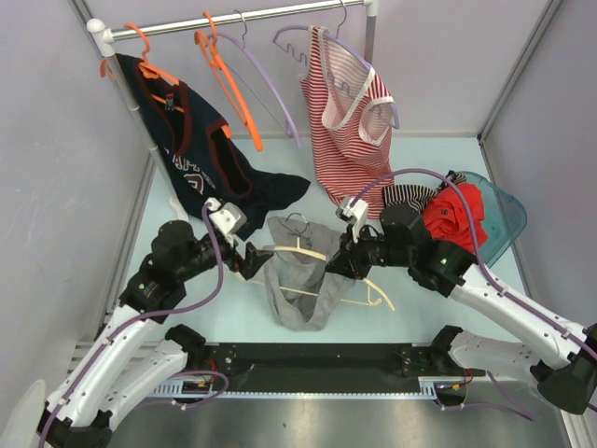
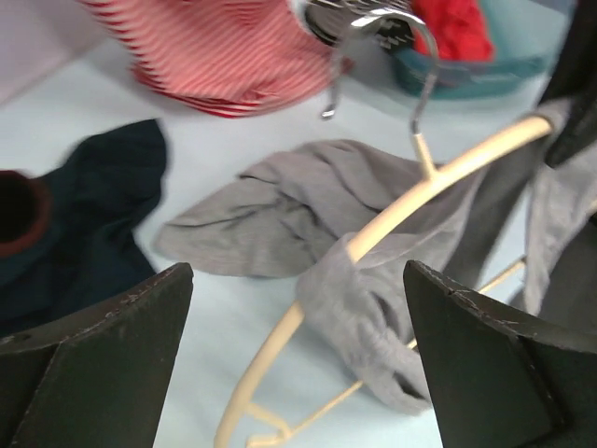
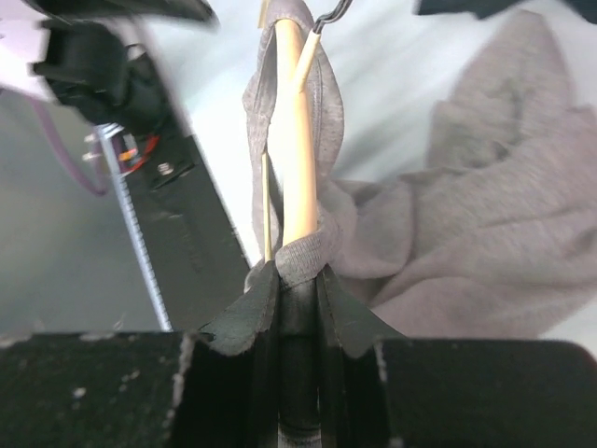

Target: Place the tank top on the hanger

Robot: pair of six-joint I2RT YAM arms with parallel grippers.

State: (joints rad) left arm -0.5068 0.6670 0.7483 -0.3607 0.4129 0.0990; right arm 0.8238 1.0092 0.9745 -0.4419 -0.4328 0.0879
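Currently, the right gripper [image 3: 297,280] is clamping the cream hanger [image 3: 298,140] through a fold of the grey tank top [image 3: 485,215], apparently steadying both at centre frame in the top view. The left gripper [image 2: 297,271] is standing wide open and empty, facing the hanger's opposite arm, probably to draw fabric over it.

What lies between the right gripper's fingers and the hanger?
Grey tank top fabric: the right wrist view shows it wrapped over the hanger where the right gripper pinches.
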